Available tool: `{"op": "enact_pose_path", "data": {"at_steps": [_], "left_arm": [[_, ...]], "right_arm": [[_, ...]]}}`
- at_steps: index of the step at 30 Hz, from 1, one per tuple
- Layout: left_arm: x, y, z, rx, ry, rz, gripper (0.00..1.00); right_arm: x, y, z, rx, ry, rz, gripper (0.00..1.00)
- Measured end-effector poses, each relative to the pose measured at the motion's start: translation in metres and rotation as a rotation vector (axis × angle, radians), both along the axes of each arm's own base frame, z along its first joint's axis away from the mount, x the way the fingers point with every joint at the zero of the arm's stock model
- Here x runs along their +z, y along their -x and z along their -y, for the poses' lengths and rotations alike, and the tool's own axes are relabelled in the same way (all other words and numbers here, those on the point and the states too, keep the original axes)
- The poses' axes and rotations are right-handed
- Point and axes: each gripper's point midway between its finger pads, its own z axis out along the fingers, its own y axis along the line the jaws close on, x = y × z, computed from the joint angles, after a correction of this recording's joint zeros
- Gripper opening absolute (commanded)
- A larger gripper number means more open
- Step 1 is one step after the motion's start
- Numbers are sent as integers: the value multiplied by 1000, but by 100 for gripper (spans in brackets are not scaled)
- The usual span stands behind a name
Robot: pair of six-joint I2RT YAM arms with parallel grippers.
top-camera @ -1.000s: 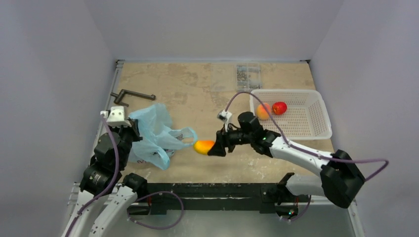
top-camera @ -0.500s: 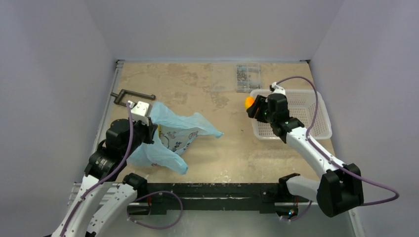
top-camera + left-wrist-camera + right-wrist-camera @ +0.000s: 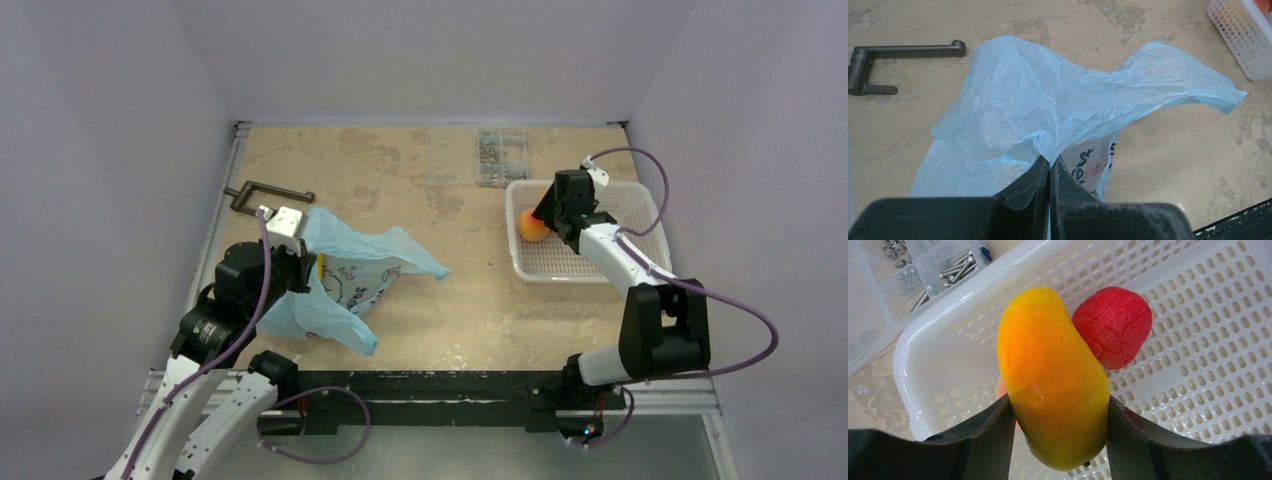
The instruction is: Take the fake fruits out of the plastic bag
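- My right jaws pinch the slick-looking, stiff yellow fruit [image 3: 1053, 375] mid-body above the basket [image 3: 938, 355], 2 o'clock.
- My left jaws pinch a fold of the flimsy plastic bag [image 3: 1048, 110], 8 o'clock.

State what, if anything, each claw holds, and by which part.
Left claw pinches a fold of the plastic bag. Right claw grips the yellow-orange fruit by its sides.

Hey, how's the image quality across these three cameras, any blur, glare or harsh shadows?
Top external view: soft, even light, no harsh shadows. Left wrist view: plastic bag crisp, left tool dark and blurred up close. Right wrist view: yellow-orange fruit and basket sharp, barely any glare; right tool soft at the bottom edge.
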Motion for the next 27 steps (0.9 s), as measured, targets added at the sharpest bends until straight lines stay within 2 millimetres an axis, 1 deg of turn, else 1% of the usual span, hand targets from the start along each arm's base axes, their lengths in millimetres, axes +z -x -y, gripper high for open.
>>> {"op": "enact_pose_path", "data": {"at_steps": [2, 3, 6, 8, 10, 13, 14, 16, 17, 18, 19, 21, 22, 24, 26, 27], "left_arm": [[0, 0, 0, -1, 1, 0, 0], [0, 1, 0, -3, 2, 1, 0], [1, 2, 2, -12, 8, 4, 0], [1, 2, 3, -19, 10, 3, 0], [1, 3, 4, -28, 13, 1, 0], [1, 6, 11, -66, 22, -3, 0], [1, 6, 12, -78, 25, -4, 0], [1, 9, 18, -116, 33, -6, 0], [1, 10, 21, -136, 37, -8, 0], [-1, 12, 25, -156, 42, -14, 0], [-2, 13, 28, -176, 48, -22, 0], [-4, 16, 35, -220, 61, -39, 0], [-5, 18, 38, -236, 67, -44, 0], [-6, 21, 45, -275, 81, -56, 0], [-5, 24, 50, -312, 93, -56, 0], [-4, 25, 53, -326, 98, -53, 0]], "right_arm": [[-1, 1, 4, -10, 11, -4, 63], [0, 1, 5, -10, 14, -1, 69], [2, 6, 6, 3, 25, 12, 84], [6, 10, 6, 15, 31, 23, 92], [14, 13, 6, 24, 35, 43, 94], [27, 14, 7, 44, 54, 76, 95], [31, 14, 5, 55, 58, 86, 95], [42, 17, -4, 100, 70, 110, 95], [48, 18, -15, 147, 75, 127, 95], [55, 21, -31, 211, 77, 146, 94], [62, 23, -41, 260, 73, 165, 94], [82, 39, -103, 499, 41, 232, 93], [90, 47, -125, 585, 22, 262, 92], [111, 74, -178, 811, -34, 337, 87], [129, 110, -227, 1030, -98, 404, 76], [136, 128, -247, 1125, -124, 430, 71]]}}
